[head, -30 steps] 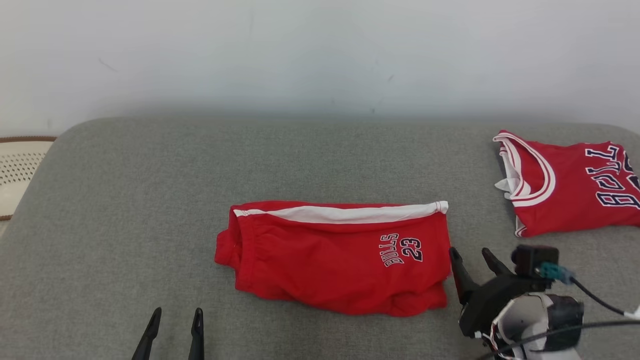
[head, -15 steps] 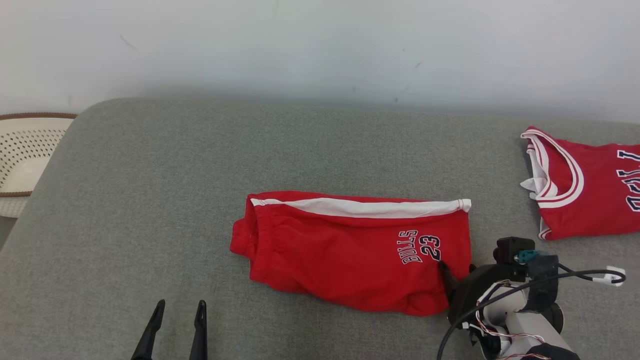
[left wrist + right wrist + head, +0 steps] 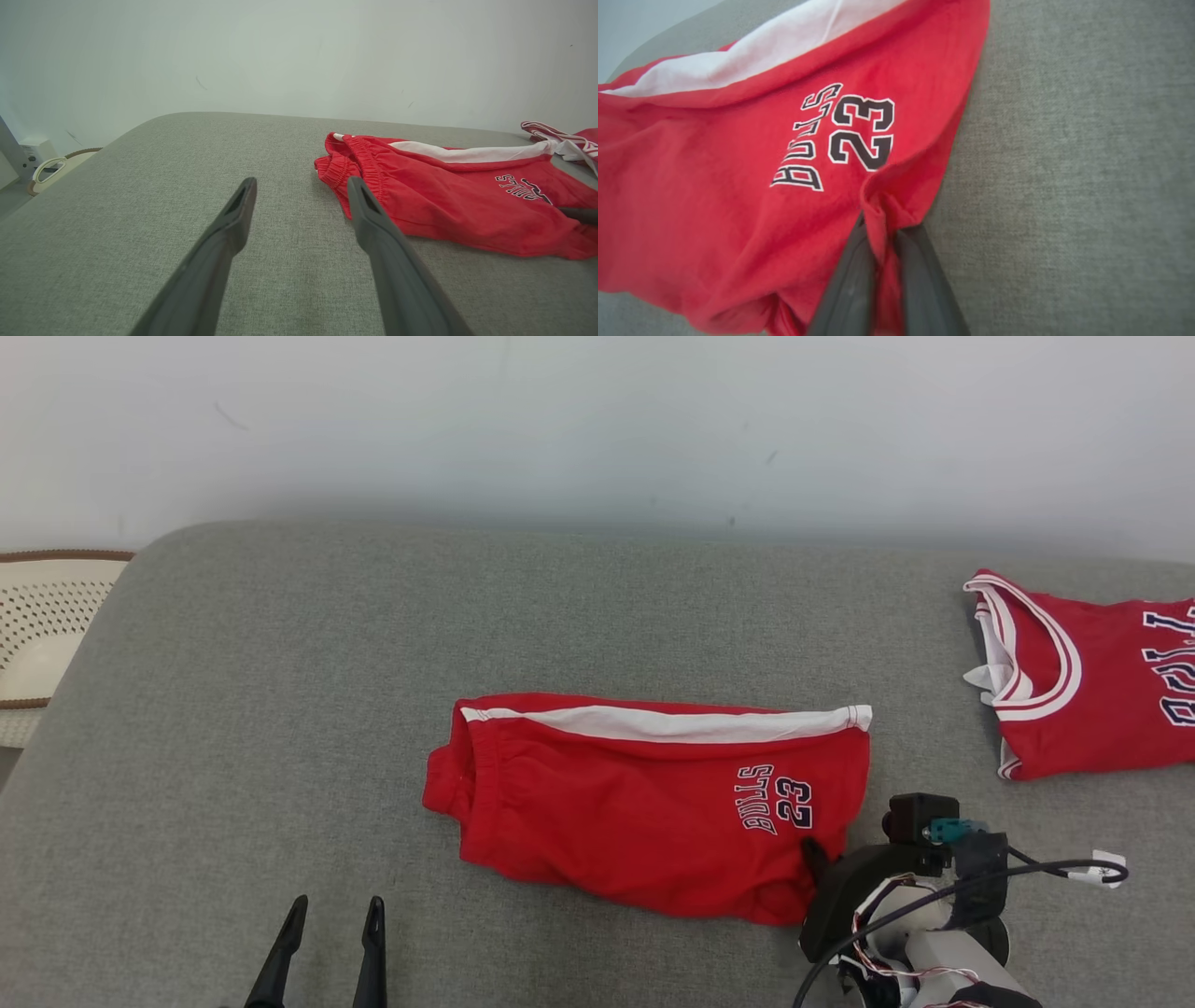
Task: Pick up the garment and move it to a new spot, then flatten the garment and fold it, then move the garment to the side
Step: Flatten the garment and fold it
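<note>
**Right wrist view: the right gripper (image 3: 883,228) is pinching the shorts (image 3: 738,186)**

Seen from this close, the two dark fingers are pressing almost together on a small raised fold of red cloth, just below the number 23. The head view is giving the wider picture. There one dark fingertip is lying on the lower right corner of the shorts, and the whole garment is lying folded in the middle of the grey cushion (image 3: 280,709). A red jersey (image 3: 1092,700) is lying well apart at the right, and a pale basket (image 3: 37,625) is standing beyond the left edge. In the left wrist view, the left gripper (image 3: 301,186) is hanging wide open and holding nothing, near the waistband end of the shorts.
</note>
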